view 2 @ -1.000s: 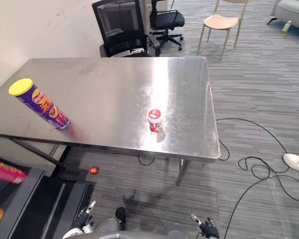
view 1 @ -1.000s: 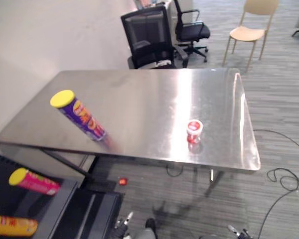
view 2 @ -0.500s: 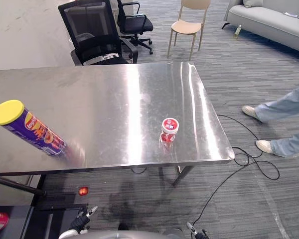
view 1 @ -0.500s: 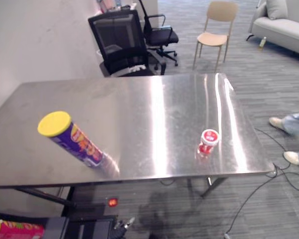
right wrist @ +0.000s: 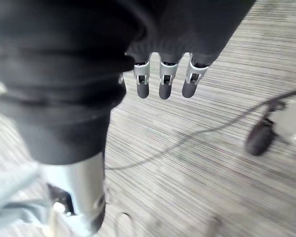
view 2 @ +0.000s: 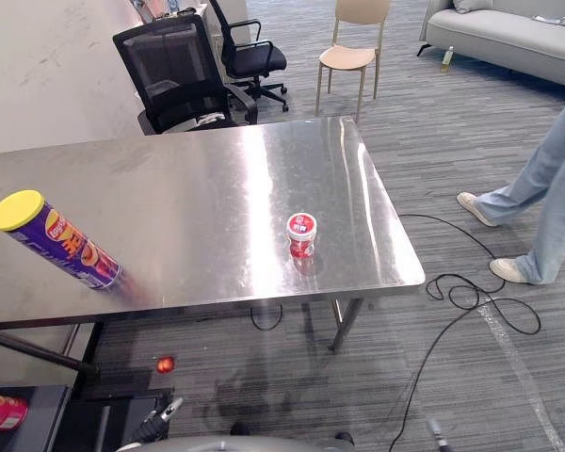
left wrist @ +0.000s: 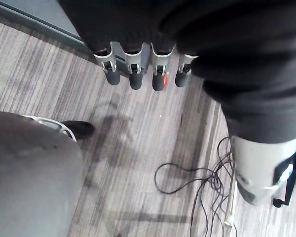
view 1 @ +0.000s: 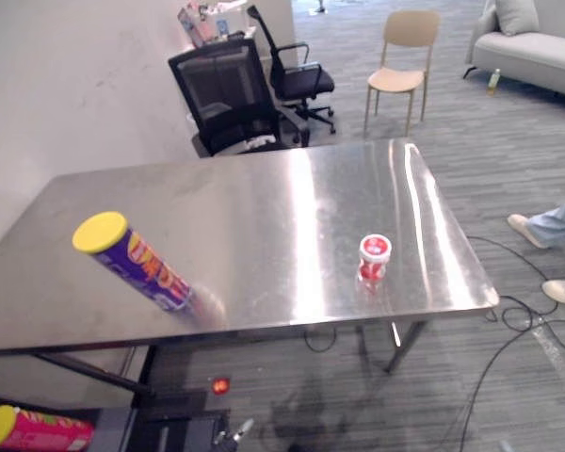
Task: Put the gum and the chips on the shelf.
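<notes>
A purple chips can [view 1: 137, 268] with a yellow lid stands on the steel table [view 1: 264, 198], near its front left. The gum, a small red and white tub [view 1: 374, 258], stands near the table's front right. A dark shelf [view 2: 38, 419] lies low at the left, in front of the table. Both hands hang low over the carpet, away from the table. The left hand [left wrist: 138, 69] has straight fingers and holds nothing. The right hand [right wrist: 163, 79] also has straight fingers with nothing in them.
A pink can [view 1: 38, 430] lies in the shelf. Two black office chairs [view 1: 231, 94] stand behind the table, with a beige chair [view 1: 400, 56] and a grey sofa [view 1: 537, 42] farther back. A person's legs [view 2: 546, 188] are at the right of the table.
The camera has shifted, so the whole scene sits differently. The person's legs have stepped nearer at the right. The can and the tub stay where they were on the table.
</notes>
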### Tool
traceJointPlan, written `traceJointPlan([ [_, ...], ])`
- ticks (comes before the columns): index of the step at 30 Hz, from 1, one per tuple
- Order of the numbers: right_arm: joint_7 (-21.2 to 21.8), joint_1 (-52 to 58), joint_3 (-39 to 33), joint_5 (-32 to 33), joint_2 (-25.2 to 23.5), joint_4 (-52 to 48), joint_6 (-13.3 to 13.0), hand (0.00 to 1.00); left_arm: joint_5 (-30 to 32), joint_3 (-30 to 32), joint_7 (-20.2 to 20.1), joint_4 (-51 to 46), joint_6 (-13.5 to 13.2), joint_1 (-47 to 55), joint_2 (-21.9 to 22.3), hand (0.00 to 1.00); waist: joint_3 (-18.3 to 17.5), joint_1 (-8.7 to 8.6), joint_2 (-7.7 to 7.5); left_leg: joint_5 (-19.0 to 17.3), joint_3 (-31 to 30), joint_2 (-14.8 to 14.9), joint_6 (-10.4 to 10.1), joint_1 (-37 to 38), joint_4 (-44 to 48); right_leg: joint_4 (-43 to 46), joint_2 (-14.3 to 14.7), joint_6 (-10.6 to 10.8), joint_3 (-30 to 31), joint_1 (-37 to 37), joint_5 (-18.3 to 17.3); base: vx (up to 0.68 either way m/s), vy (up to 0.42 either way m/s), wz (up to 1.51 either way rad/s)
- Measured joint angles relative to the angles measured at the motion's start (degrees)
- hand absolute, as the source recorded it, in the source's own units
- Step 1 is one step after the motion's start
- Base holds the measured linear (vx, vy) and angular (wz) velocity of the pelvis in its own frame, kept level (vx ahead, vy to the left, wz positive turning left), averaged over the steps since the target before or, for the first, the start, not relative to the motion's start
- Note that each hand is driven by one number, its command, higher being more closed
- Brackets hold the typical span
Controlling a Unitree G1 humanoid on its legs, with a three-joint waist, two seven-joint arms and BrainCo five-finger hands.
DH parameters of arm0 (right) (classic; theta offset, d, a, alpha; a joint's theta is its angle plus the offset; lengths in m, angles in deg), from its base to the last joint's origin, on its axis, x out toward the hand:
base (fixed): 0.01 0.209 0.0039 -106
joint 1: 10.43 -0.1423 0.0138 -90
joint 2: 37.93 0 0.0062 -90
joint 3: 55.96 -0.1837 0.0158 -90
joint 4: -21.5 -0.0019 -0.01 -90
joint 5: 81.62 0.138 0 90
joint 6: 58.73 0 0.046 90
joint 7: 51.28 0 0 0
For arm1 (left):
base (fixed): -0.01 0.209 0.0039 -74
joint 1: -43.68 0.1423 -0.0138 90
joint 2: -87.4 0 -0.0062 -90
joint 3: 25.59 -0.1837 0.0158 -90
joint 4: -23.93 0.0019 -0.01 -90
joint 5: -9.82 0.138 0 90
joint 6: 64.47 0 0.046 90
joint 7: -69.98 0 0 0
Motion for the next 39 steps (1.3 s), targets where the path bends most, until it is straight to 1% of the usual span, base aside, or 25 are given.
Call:
traceJointPlan([
  [1,-0.56,0.00,0.02,0.06,0.73,-1.64,-0.03,0.00,-0.01,0.04,0.01,0.00,0.00,0.37,-0.09,0.00,-0.04,-0.09,-0.12,0.00,0.01,-0.04,0.00,-0.01,0.00,-0.01,-0.05,0.05,0.01,0.00,-0.04,-0.04,0.006,-0.02],
  [2,-2.25,0.03,0.23,0.79,1.62,-6.42,-0.22,0.00,-0.11,0.45,0.07,-0.02,-0.01,1.06,-0.15,0.00,-0.08,-0.27,-0.34,-0.03,0.07,-0.06,-0.02,-0.06,0.00,-0.06,-0.14,0.18,0.05,-0.03,-0.13,0.00,0.000,0.00],
  [3,-4.23,0.04,0.43,0.87,1.91,-12.85,-0.39,0.00,-0.12,1.07,0.14,-0.05,-0.01,1.69,-0.13,0.00,-0.16,-0.41,-0.55,-0.06,0.14,-0.05,-0.04,-0.18,0.00,-0.11,-0.21,0.19,0.11,-0.18,-0.13,0.00,0.000,0.00],
  [4,-5.21,0.05,0.74,0.88,1.88,-16.62,-0.41,0.00,-0.13,1.27,0.16,-0.08,-0.02,1.98,-0.11,0.00,-0.22,-0.47,-0.64,-0.10,0.18,-0.02,-0.04,-0.27,0.00,-0.12,-0.22,0.18,0.15,-0.28,-0.13,0.00,0.000,0.00],
  [5,-7.03,0.10,1.57,0.02,1.90,-24.28,-0.57,0.00,-0.28,1.75,0.26,-0.11,-0.02,2.30,-0.07,0.00,-0.28,-0.49,-0.82,-0.18,0.22,0.04,-0.06,-0.42,0.00,-0.12,-0.24,0.17,0.20,-0.44,-0.12,0.00,0.000,0.00],
  [6,-9.74,0.01,2.84,-3.21,1.90,-31.72,-0.90,0.00,-0.60,2.08,0.55,-0.74,-0.08,2.72,0.03,0.00,-0.52,-0.44,-1.08,-0.22,0.22,0.08,-0.11,-0.86,0.01,-0.09,-0.21,-0.10,0.22,-0.88,0.15,0.00,0.000,0.00],
  [8,-12.10,-0.48,3.80,-6.44,1.72,-39.15,-1.37,0.00,-0.69,2.14,0.96,-1.86,-0.12,3.16,0.04,0.00,-0.64,-0.35,-1.46,-0.22,0.20,0.14,-0.13,-1.27,0.02,-0.07,-0.06,0.51,0.22,-1.18,0.58,0.05,-0.015,0.02],
  [10,-14.78,-2.21,5.18,-10.57,1.21,-47.60,-2.54,0.00,-1.12,2.24,1.32,-2.93,-0.21,3.89,0.04,0.00,-1.11,-0.19,-1.75,-0.08,0.15,0.14,0.07,-1.36,0.05,-0.05,0.19,0.73,0.21,-1.12,0.78,0.08,-0.024,0.03],
  [11,-15.26,-2.66,5.39,-11.48,0.96,-49.47,-2.73,0.00,-1.17,2.24,1.37,-3.01,-0.21,3.95,0.03,0.00,-1.17,-0.16,-1.84,-0.10,0.15,0.20,0.05,-1.38,0.12,-0.05,0.26,0.76,0.21,-1.12,0.80,0.09,-0.027,0.02],
  [13,-16.03,-3.43,7.31,-15.15,-0.49,-57.26,-2.92,0.00,-1.17,2.24,1.48,-3.48,-0.36,4.20,0.04,0.00,-1.36,-0.05,-1.72,-0.10,0.14,0.56,0.04,-1.42,0.38,0.00,0.65,1.11,0.17,-1.14,1.04,0.09,-0.037,0.01],
  [14,-15.92,-3.39,8.15,-15.98,-0.59,-58.79,-2.94,0.00,-1.17,2.24,1.51,-3.51,-0.42,4.24,0.05,0.00,-1.38,-0.03,-1.75,-0.10,0.12,0.69,0.04,-1.42,0.38,0.01,0.77,1.28,0.15,-1.14,1.14,0.06,-0.036,-0.01],
  [16,-14.76,-3.39,11.24,-17.69,-0.62,-64.01,-3.42,0.00,-1.10,2.22,1.54,-3.95,-0.42,4.40,0.05,0.00,-1.38,0.06,-1.77,-0.11,0.12,0.96,0.02,-1.44,0.39,0.12,1.01,1.49,0.15,-1.16,1.31,0.04,-0.032,-0.03],
  [18,-13.53,-3.28,12.83,-18.42,-0.63,-66.19,-3.91,0.00,-1.07,2.12,1.54,-4.59,-0.41,4.68,0.16,0.00,-1.38,0.13,-1.77,-0.11,0.12,1.10,0.02,-1.44,0.39,0.47,1.12,1.50,0.15,-1.35,1.32,0.01,-0.032,-0.01],
  [20,-11.38,-2.75,14.21,-18.42,-0.62,-67.40,-4.39,0.00,-1.03,2.08,1.51,-4.63,-0.40,4.68,0.14,0.00,-1.40,0.28,-1.79,-0.12,0.11,1.32,0.01,-1.52,0.39,1.12,1.32,1.52,0.16,-1.99,1.34,-0.03,-0.011,-0.02],
  [21,-8.98,-1.46,16.24,-18.37,-0.57,-69.05,-4.58,0.00,-0.94,2.03,1.37,-4.95,-0.39,4.75,0.07,0.00,-1.40,0.61,-1.90,-0.10,0.08,1.40,-0.01,-1.84,0.38,1.53,1.38,1.54,0.17,-2.40,1.35,-0.07,-0.019,-0.05],
  [23,-5.60,0.05,18.86,-18.06,-0.48,-70.19,-4.61,0.00,-0.41,1.96,1.15,-5.04,-0.37,4.82,-0.01,0.00,-1.46,0.79,-2.06,0.03,0.03,1.39,-0.04,-1.85,0.33,1.76,1.36,1.54,0.16,-2.69,1.35,-0.09,-0.016,-0.04],
  [25,-2.25,1.40,21.96,-16.99,0.03,-71.29,-4.61,0.00,-0.36,1.69,1.03,-5.12,-0.38,4.81,-0.11,0.00,-1.49,0.91,-2.17,0.26,-0.13,1.19,0.02,-2.14,0.03,1.74,1.12,1.52,-0.07,-3.04,1.30,-0.10,-0.005,0.00],
  [27,-0.25,2.06,23.96,-16.45,0.79,-72.05,-4.68,0.00,-0.32,1.46,1.04,-5.07,-0.37,4.82,-0.12,0.00,-1.50,0.85,-2.15,0.43,-0.60,0.86,-0.02,-2.44,0.02,1.63,0.84,1.48,-0.55,-3.14,1.23,-0.08,0.010,0.11],
  [28,0.76,2.84,25.73,-15.74,1.72,-72.14,-4.97,0.00,-0.13,1.16,1.05,-5.05,-0.36,4.82,-0.28,0.00,-1.35,0.76,-2.40,0.64,-1.41,0.61,-0.07,-2.85,0.02,1.65,0.61,1.41,-1.20,-3.13,1.19,-0.08,0.023,0.26],
  [29,1.73,3.23,27.41,-14.71,2.44,-72.14,-5.02,0.00,-0.12,0.27,1.04,-5.06,-0.36,4.81,-0.56,0.00,-1.43,0.76,-2.25,0.88,-1.78,0.43,0.05,-3.08,0.02,1.67,0.41,1.37,-1.61,-3.13,1.17,-0.06,0.024,0.24],
  [31,3.36,3.44,29.67,-13.67,2.66,-72.15,-5.04,0.00,-0.12,-0.23,1.04,-5.05,-0.36,4.84,-0.73,0.00,-1.23,0.94,-2.58,1.07,-2.26,0.29,0.17,-3.25,0.02,1.66,0.26,1.32,-2.10,-3.10,1.13,-0.05,0.022,0.19],
  [32,4.89,3.58,31.77,-13.14,2.76,-72.27,-5.05,0.00,-0.11,-0.54,1.04,-5.06,-0.37,4.82,-0.91,0.00,-1.24,0.92,-2.59,1.32,-2.91,0.24,0.25,-3.67,0.02,1.69,0.12,1.22,-2.73,-3.12,1.06,-0.04,0.012,0.23],
  [35,7.74,3.74,35.16,-10.69,2.83,-72.50,-5.07,0.00,-0.06,-1.21,1.06,-5.00,-0.36,5.07,-1.34,0.00,-1.15,1.25,-2.69,1.57,-3.25,0.22,0.46,-4.10,0.03,1.45,-0.03,1.22,-3.10,-3.21,1.08,-0.01,0.007,0.11],
  [37,8.70,4.16,36.81,-9.60,2.83,-73.43,-5.07,0.00,0.00,-1.36,1.06,-5.00,-0.37,5.25,-1.62,0.00,-1.03,1.26,-2.87,1.56,-3.26,0.21,0.47,-4.10,0.04,1.44,-0.03,1.22,-3.10,-3.21,1.09,0.00,0.000,0.00],
  [39,10.17,5.18,39.37,-8.52,2.84,-74.92,-5.32,0.00,0.06,-1.38,1.06,-4.94,-0.36,5.29,-1.97,0.00,-0.60,1.25,-3.45,1.61,-3.23,0.11,0.55,-4.13,0.11,1.46,0.07,1.25,-3.09,-3.15,1.14,0.03,0.004,-0.01],
])
